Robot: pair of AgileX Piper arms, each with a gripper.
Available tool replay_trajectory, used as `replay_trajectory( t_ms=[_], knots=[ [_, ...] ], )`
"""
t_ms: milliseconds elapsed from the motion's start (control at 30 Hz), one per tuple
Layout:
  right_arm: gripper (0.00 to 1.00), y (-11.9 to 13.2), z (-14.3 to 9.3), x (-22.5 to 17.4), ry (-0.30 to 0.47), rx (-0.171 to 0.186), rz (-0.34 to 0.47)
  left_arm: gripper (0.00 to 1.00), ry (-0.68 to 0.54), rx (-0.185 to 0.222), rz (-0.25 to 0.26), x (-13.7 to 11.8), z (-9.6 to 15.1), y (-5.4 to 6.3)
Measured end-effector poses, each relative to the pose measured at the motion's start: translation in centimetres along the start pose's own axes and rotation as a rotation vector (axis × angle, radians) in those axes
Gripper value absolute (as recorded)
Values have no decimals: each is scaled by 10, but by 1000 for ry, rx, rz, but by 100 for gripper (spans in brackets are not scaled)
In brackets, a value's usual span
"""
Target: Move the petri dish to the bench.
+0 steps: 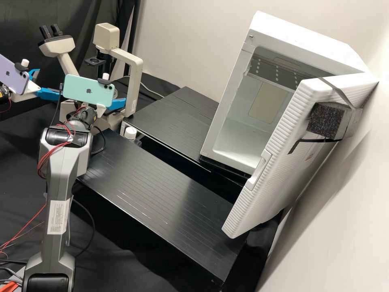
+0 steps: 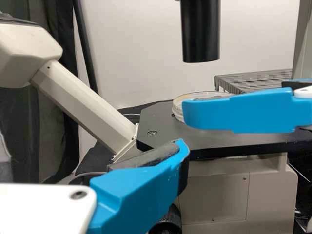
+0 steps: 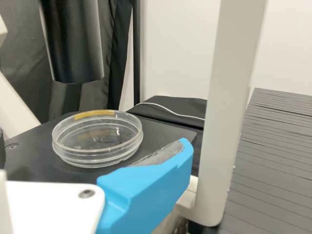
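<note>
Petri dish (image 3: 97,141): sits flat on the microscope stage (image 3: 163,130); probably light, stiff, slick, brittle. Pinch gently across opposite sides, low down, and keep level. See the right gripper (image 3: 173,163) open beside it, left gripper (image 1: 49,83) spread wide, both empty.

High view — fixed, set back, aimed forward and down over bench (image 1: 154,194) and microscope (image 1: 131,69). Both wrist views — close in, sharing the microscope's stage (image 2: 163,119); right one nearer.
</note>
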Motion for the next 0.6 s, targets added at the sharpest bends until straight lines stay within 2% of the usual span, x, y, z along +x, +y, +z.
replay_trajectory(
  t_ms=[133, 400, 600],
  knots=[
    [100, -4, -3, 5, 11, 0, 2, 100, 0, 0, 0, 0, 0, 0],
    [100, -6, -12, 14, 20, -31, 24, 100, 0, 0, 0, 0, 0, 0],
    [100, -9, -13, 24, 13, -83, 22, 100, 0, 0, 0, 0, 0, 0]
  ],
)
